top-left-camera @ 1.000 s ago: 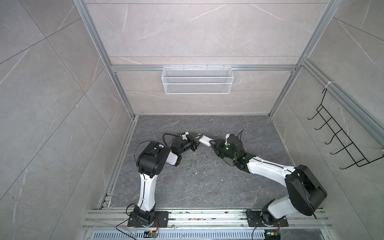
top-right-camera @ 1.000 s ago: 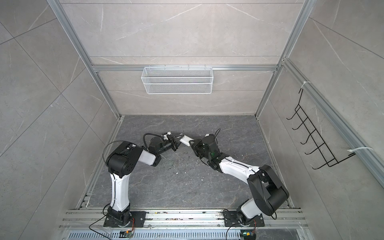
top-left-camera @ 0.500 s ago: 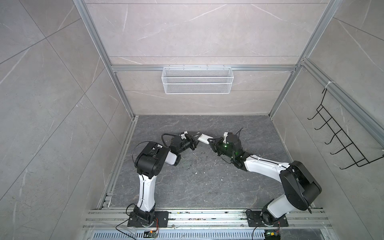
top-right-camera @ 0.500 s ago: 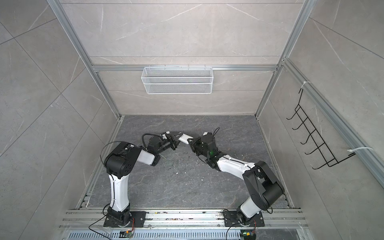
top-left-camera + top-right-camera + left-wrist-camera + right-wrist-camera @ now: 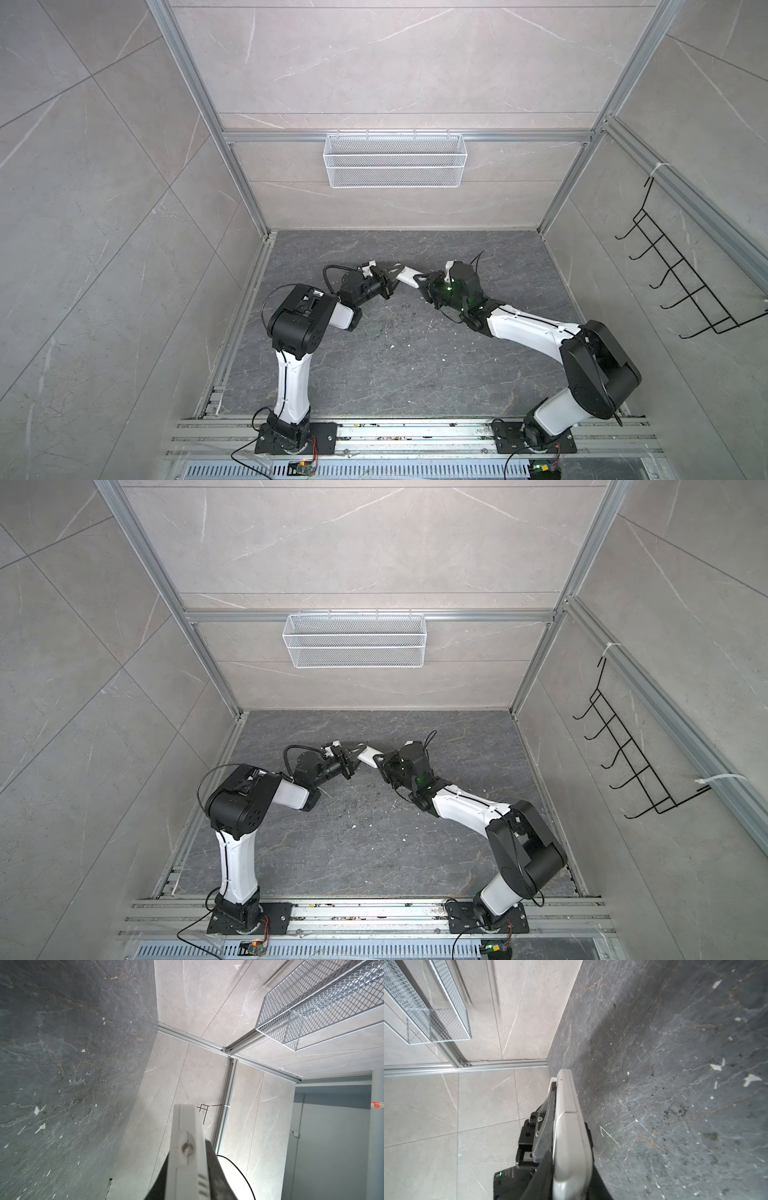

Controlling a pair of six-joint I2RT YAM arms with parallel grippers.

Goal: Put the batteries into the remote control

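**A:** Where is the remote control (image 5: 410,277)?

**B:** It is over the back middle of the counter (image 5: 395,382), bridging the two arms. In both top views it runs slantwise between them and looks lifted clear of the dark stone.

**A:** Which arm has hold of it?

**B:** Both do. The left pincer (image 5: 390,280) is pressed together on one end. Its wrist view shows the white handset edge-on, with a dark finger (image 5: 217,1169) tight against its side.

**A:** And the right pincer (image 5: 429,286)?

**B:** It is pinching the opposite end. In its wrist view the remote sticks out from between two dark fingers (image 5: 543,1176), and both lie flat against the white faces. Further along the body, the other arm's finger grips the far end.

**A:** Can you see the button side?

**B:** I cannot tell. Both wrist views catch the remote from its narrow edge, and in the top views it is too small to read.

**A:** What else is around?

**B:** White specks (image 5: 391,345) are scattered on the counter in front of the arms. A wire basket (image 5: 395,160) hangs on the back wall. A black hook rack (image 5: 685,282) is on the right wall, well apart from both arms.
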